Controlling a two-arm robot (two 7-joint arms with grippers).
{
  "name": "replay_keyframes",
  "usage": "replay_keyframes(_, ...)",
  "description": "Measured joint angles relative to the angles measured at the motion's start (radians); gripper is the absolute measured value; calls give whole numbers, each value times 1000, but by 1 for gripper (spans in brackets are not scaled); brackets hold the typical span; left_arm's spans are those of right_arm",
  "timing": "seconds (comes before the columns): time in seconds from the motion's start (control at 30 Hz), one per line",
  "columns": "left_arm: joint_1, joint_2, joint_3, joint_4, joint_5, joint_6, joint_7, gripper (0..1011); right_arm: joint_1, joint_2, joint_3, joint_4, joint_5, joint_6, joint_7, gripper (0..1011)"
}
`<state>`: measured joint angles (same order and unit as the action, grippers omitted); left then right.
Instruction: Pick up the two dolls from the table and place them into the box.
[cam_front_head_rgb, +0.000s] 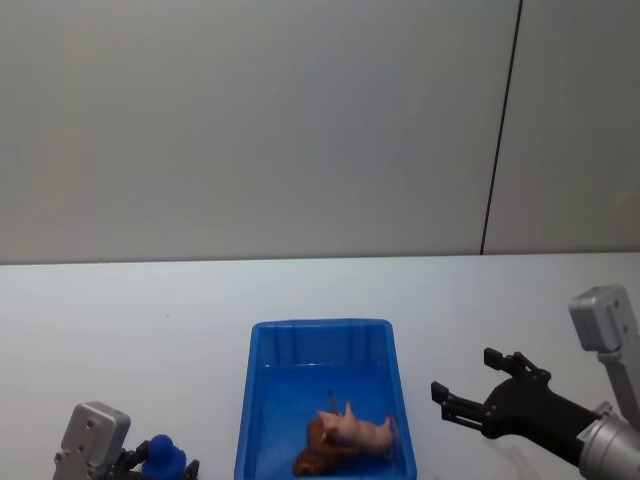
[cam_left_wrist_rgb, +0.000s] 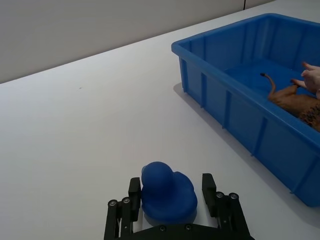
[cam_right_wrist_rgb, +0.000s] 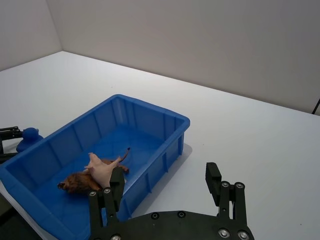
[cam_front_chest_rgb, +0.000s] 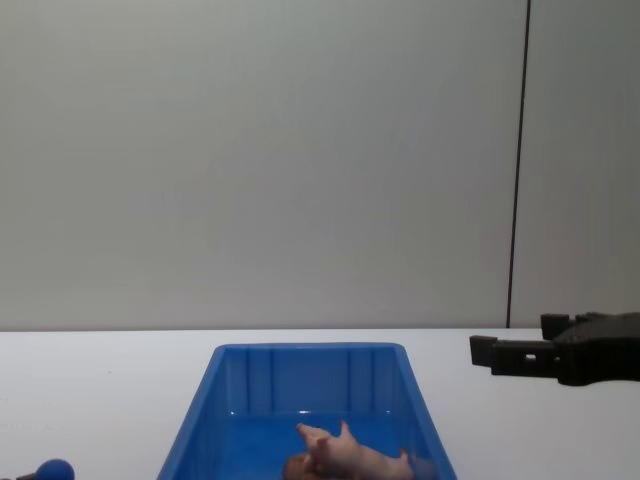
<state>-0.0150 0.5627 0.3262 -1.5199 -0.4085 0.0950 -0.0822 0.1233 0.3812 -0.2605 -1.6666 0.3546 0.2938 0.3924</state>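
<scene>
The blue box (cam_front_head_rgb: 320, 325) stands on the white table (cam_front_head_rgb: 120, 320) near its front edge. Both dolls lie inside it: the pink pig (cam_front_head_rgb: 360, 430) rests on its side partly over the brown lion (cam_front_head_rgb: 318, 452). From the right wrist view the pig (cam_right_wrist_rgb: 102, 170) and lion (cam_right_wrist_rgb: 77, 182) lie at the box's near end. My right gripper (cam_front_head_rgb: 465, 373) hovers open and holds nothing, to the right of the box and above the table. My left gripper (cam_left_wrist_rgb: 171, 182) sits low at the front left, open, its fingers either side of a small blue toy (cam_left_wrist_rgb: 167, 195).
The blue toy (cam_front_head_rgb: 163, 457) stands on the table left of the box. A plain grey wall runs behind the table, with a dark vertical seam (cam_front_head_rgb: 502, 130) at the right. Bare white tabletop lies on both sides of the box.
</scene>
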Motion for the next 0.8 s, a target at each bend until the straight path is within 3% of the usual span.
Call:
replay_keyframes(0.27,-10,3,-11,-5,17,13,-12,566,0,0,0,0,0,0,0,1001)
replay_keyframes(0.6,-50,8,-30,-49,79,17,-30,487,0,0,0,0,0,0,0,1001)
replay_keyframes(0.8,-99,-12,-31,-64,130,13,-67,446,0,0,0,0,0,0,0,1001)
